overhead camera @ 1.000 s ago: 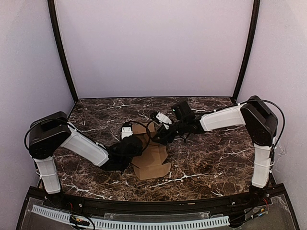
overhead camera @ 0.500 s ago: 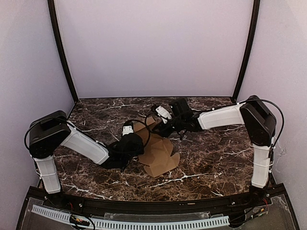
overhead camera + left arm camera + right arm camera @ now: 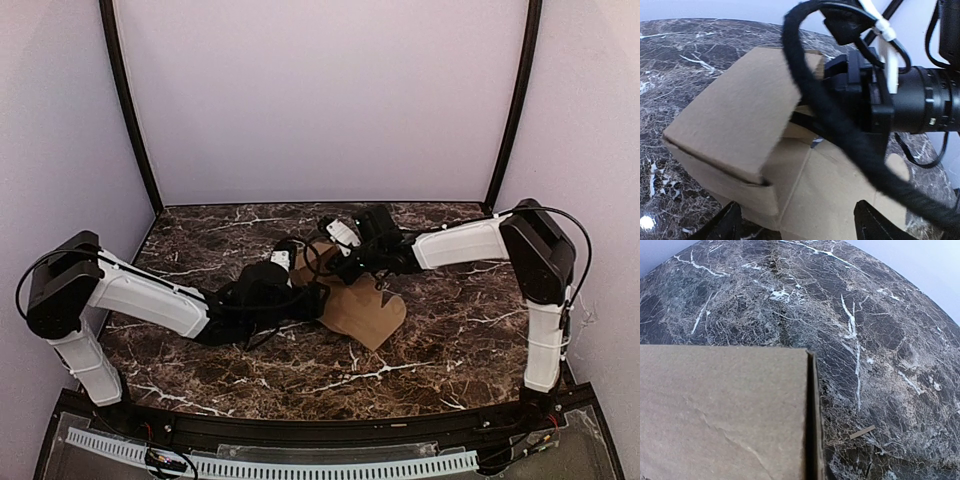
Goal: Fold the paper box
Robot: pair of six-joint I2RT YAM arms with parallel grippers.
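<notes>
The paper box is a brown cardboard sheet, partly folded, lying mid-table. In the left wrist view one panel stands up in a folded corner over the flat part. My left gripper sits at its left edge, open wide, its fingertips on either side of the flat cardboard and gripping nothing. My right gripper is at the sheet's far edge, its black fingers closed on the raised flap. In the right wrist view the cardboard fills the lower left and my own fingers are hidden.
The dark marble table runs around the sheet. A black cable loops across the left wrist view. A small cardboard sliver lies on the marble near the sheet's edge. Purple walls enclose the back and sides.
The left gripper opened and let go of the cardboard, and the left arm reached further right. The sheet slid right and turned, with the right gripper closing on its far edge.
</notes>
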